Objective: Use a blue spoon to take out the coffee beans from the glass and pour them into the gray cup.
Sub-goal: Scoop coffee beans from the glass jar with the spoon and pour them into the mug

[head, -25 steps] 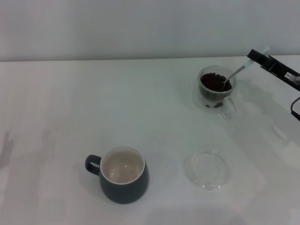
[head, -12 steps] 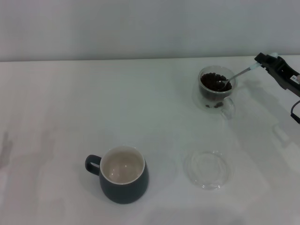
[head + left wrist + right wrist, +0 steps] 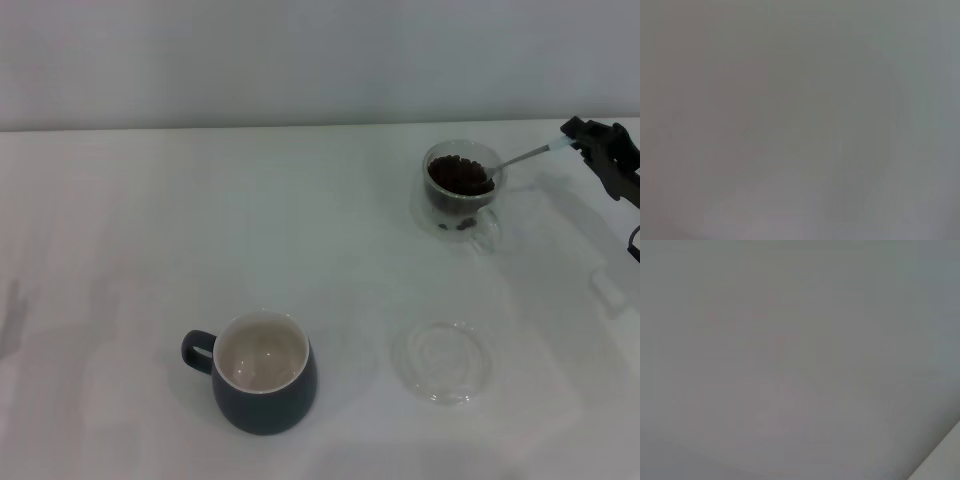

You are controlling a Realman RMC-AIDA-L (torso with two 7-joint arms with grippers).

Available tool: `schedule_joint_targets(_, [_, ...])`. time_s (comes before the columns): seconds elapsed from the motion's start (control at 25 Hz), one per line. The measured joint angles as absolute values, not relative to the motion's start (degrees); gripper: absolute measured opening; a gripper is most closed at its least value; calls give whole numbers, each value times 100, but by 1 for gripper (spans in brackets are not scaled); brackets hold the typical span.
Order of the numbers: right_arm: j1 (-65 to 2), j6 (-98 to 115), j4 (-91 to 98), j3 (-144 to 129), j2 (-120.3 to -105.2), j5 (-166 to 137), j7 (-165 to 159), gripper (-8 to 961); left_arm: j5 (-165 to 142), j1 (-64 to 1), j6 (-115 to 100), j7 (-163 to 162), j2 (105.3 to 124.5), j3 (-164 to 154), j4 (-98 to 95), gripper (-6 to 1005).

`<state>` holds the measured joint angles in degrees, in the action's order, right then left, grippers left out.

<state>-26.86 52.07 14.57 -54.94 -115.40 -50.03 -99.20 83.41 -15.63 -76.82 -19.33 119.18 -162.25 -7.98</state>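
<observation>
Head view: right gripper (image 3: 578, 136) near worktop's right edge, clamped on blue spoon (image 3: 520, 157), bowl in glass (image 3: 461, 187) among coffee beans (image 3: 458, 174); lift level, slowly, toward gray cup (image 3: 260, 372).

Right end effector (image 3: 578, 132) cut off

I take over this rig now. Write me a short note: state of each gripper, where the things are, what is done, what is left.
Right gripper: far right of the table, shut on the blue spoon.
Left gripper: not in view.
Spoon bowl lies at the rim of the glass, over the coffee beans; whether it carries beans cannot be told.
Gray cup: near front, inside looks empty. A clear saucer lies beside it.
Done: spoon grasped and in the glass.
Left: lift the beans, carry them to the gray cup, pour.
</observation>
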Motion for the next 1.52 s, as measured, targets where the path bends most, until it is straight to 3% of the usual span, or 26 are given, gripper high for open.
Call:
schedule_joint_targets(0.68, [-2470,6479,1301,-5626,-11474,-4635,-10378,160,8359,-1557,-7682,-1933,11925,-16225,-790,711])
schedule_joint_targets(1.04, [-2506,7014,1325,-6677,-11369,-4640,-10826,161,8358,-1545,-7682,-1934,11937,-16224,-805,709])
schedule_joint_targets(1.52, [-2662,7369,1349,-8121,-11522,-4651,-10860,164,8323,-1568,-7637,-1933,11941,-16255,-859,711])
